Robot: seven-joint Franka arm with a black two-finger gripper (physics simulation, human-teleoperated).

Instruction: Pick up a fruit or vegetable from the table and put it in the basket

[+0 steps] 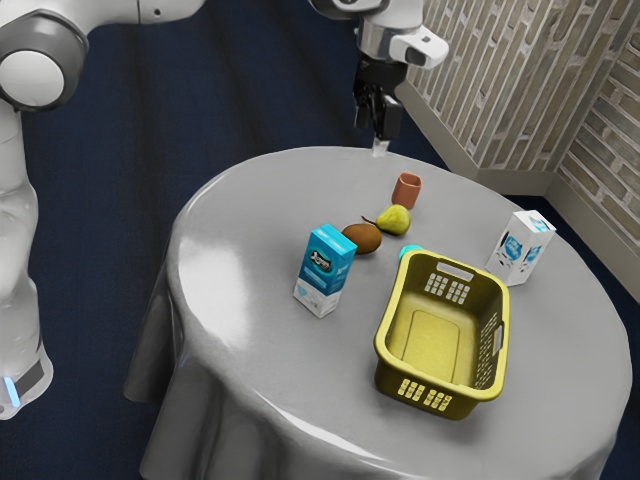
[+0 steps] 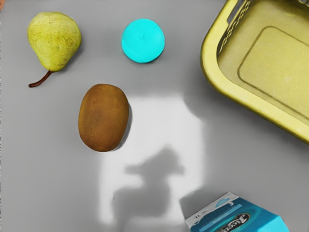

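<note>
My gripper [image 1: 379, 118] is raised at the far side of the table, above its edge in the exterior view. A brown kiwi [image 1: 362, 238] lies on the grey table [image 1: 240, 210], with a green pear [image 1: 394, 220] close by. The yellow basket [image 1: 442, 400] stands upright on the table, and its visible floor holds nothing. From the wrist view, the kiwi [image 2: 104, 117] lies apart from the pear [image 2: 54, 39], whose stem points away from it; part of the basket [image 2: 216, 72] also shows there.
A blue-and-white carton [image 1: 325, 270] stands beside the kiwi; its top [image 2: 241, 215] appears in the wrist view. A cyan round object [image 2: 143, 41] lies between pear and basket. An orange-brown cup [image 1: 406, 190] stands behind the pear, and a white carton [image 1: 522, 247] beyond the basket.
</note>
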